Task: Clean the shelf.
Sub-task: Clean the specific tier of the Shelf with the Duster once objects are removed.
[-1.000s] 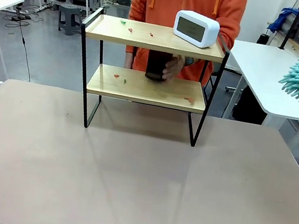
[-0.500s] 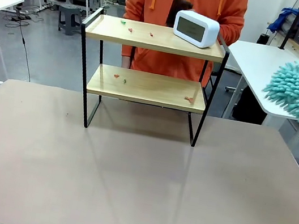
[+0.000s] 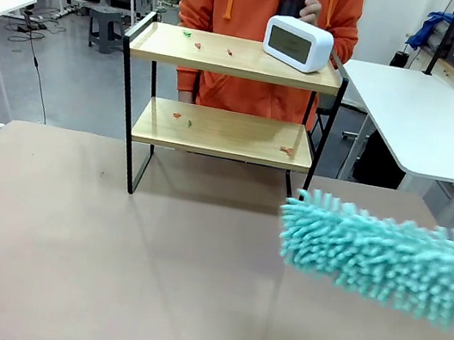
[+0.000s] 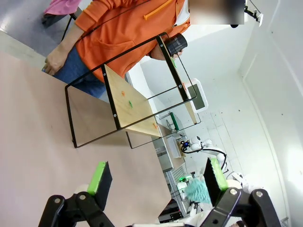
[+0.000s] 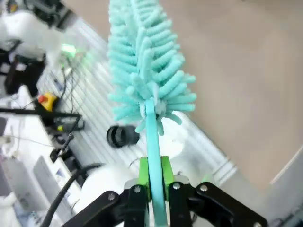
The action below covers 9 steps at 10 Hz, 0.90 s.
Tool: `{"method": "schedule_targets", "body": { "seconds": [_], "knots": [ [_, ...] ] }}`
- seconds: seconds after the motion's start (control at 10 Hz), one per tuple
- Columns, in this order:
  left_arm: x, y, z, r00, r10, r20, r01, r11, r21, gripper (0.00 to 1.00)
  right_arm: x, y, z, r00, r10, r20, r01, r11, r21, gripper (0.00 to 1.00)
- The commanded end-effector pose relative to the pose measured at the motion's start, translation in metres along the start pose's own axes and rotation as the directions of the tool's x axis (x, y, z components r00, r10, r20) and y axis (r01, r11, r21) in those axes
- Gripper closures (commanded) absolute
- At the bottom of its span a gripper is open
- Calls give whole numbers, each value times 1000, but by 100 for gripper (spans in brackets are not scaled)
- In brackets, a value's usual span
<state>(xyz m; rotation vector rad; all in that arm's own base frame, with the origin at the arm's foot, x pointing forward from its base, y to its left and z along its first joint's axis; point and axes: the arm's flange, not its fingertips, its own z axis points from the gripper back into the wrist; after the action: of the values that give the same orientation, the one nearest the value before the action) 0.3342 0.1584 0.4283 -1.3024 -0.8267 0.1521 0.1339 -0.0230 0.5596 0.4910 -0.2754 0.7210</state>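
Note:
The shelf (image 3: 237,58) stands at the table's far side, two wooden boards in a thin black frame. Small red and green scraps (image 3: 197,44) lie on the top board, and more scraps (image 3: 287,151) on the lower one. A white clock (image 3: 298,44) sits on the top board at the right. My right gripper (image 5: 154,172) is shut on the handle of a teal fluffy duster (image 5: 147,66), whose head (image 3: 387,258) hangs over the table's right front. My left gripper (image 4: 156,177) is open and holds nothing, with the shelf (image 4: 132,99) well ahead of it.
A person in an orange hoodie stands behind the shelf and holds a black cup (image 3: 295,0) above the clock. A white side table (image 3: 428,116) stands at the right. The brown tabletop (image 3: 108,255) stretches in front of the shelf.
The duster has swung from the far right down and leftward over the table's front. The person has lifted the black cup off the lower board to above the top board.

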Motion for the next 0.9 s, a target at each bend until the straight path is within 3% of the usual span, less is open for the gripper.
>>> {"method": "schedule_targets", "body": {
  "seconds": [0.0,0.1,0.2,0.3,0.4,0.8],
  "knots": [
    [0,-1,1,1000,-20,0,20,1000,-13,0,10,-9,-17,995,-44,88,56,989,-137,86],
    [0,-1,1,1000,-20,0,20,1000,-13,0,0,0,0,1000,0,0,0,1000,0,86],
    [0,-1,1,1000,-20,0,20,1000,-13,0,0,0,0,1000,0,0,0,1000,0,86],
    [0,-1,1,1000,-20,0,20,1000,-13,0,15,-3,0,999,-5,52,8,997,-74,86],
    [0,-1,1,1000,-20,0,20,1000,-13,0,25,1,-14,1000,-9,24,12,992,-122,86],
    [0,-1,1,1000,-20,0,20,1000,-13,0,97,-7,-63,985,-128,112,150,964,-218,86]
  ]
}}
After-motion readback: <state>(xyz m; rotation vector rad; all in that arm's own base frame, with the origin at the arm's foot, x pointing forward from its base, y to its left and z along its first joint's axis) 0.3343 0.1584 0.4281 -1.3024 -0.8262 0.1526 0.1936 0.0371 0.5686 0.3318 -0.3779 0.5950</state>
